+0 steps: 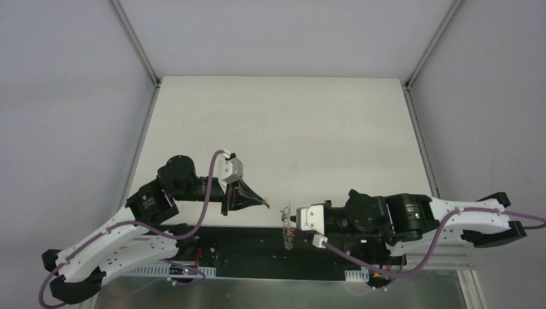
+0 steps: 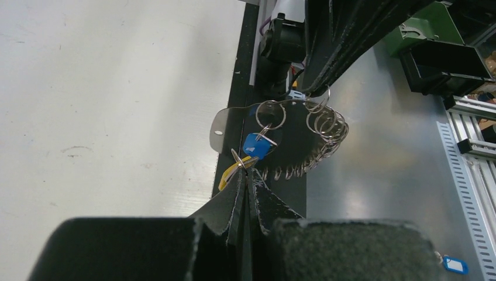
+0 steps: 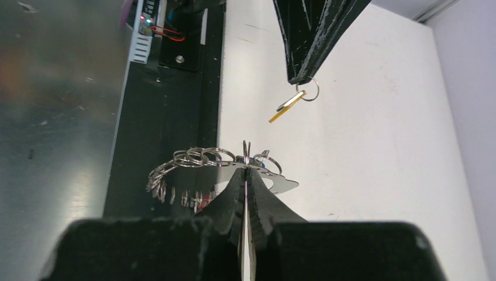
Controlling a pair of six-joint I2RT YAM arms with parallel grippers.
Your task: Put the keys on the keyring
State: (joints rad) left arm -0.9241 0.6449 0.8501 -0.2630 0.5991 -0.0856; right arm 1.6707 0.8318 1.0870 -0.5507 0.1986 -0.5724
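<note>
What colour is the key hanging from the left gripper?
Yellow: the key shows best in the right wrist view.

White table (image 1: pixel 283 122), grey walls (image 1: pixel 64 96), metal shelf (image 2: pixel 380 193), green box (image 2: pixel 427 29) beside black bin (image 2: pixel 447 61), slotted duct (image 2: pixel 468 170)

Two black two-finger grippers, the left gripper (image 2: pixel 243 175) and the right gripper (image 3: pixel 246 170); one curved silver metal keyring (image 3: pixel 283 184); one cluster of small silver split rings (image 2: pixel 325 126) strung along it (too crowded to count); one yellow-headed key (image 3: pixel 286 109); one blue-headed key (image 2: pixel 257 147); one blue plastic tag (image 2: pixel 455 264)
</note>
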